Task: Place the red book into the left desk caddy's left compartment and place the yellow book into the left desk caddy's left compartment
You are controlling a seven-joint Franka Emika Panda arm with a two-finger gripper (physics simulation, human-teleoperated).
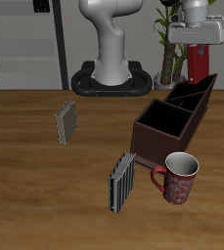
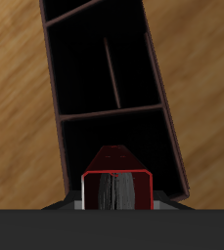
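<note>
Exterior view — one striped book, one plain grey book, one red book (image 1: 198,62), one mug (image 1: 178,178).

No legible text, label, brand, number or sign in either view. The red patterned mug (image 1: 179,178) carries only a pale pattern, no letters; the striped cover of the front grey book shows bare vertical lines, and the dark brown caddies (image 1: 167,130) are plain
</note>
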